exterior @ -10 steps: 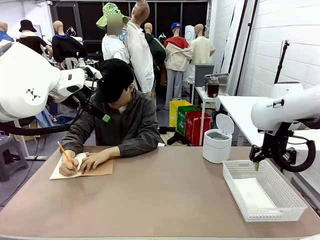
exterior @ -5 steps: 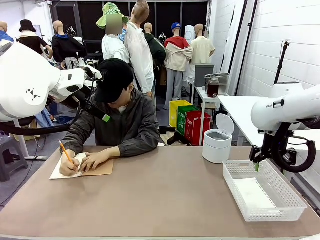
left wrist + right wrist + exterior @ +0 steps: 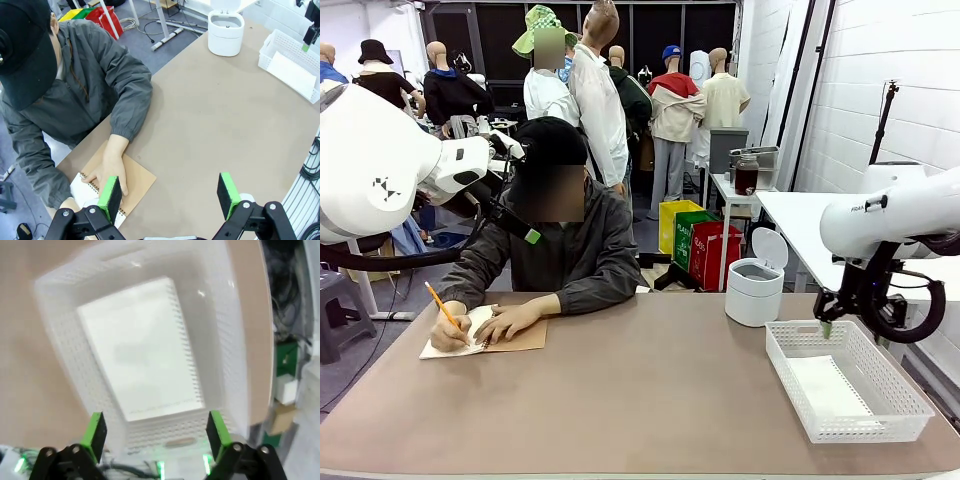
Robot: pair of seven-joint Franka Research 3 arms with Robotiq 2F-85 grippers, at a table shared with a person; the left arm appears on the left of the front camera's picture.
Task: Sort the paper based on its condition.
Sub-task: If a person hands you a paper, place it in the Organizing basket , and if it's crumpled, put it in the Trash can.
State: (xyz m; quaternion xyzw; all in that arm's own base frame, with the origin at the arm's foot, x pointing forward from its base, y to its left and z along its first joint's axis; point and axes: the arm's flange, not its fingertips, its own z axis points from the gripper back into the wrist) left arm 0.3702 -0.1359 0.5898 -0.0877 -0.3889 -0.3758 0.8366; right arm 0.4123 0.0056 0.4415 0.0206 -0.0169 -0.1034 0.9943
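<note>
Left gripper [image 3: 169, 182] wide open, empty; right gripper [image 3: 156, 420] likewise, above basket [image 3: 235, 340] holding paper [image 3: 140, 350]; bin labels [image 3: 683, 243] illegible.

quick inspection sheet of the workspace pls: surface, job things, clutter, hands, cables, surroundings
surface: brown table, bare across the middle
job's things: one sheet of white paper lying flat inside the white basket on the robot's right
clutter: spiral notebook with a brown cover under the person's hand, orange pencil in the other; white bin with its lid up
hands: left hand open, empty, above the table beside the notebook; right hand open, empty, above the basket
cables: black cables hanging off the table edge
surroundings: person seated at the far side, writing; coloured boxes on the floor behind
</note>
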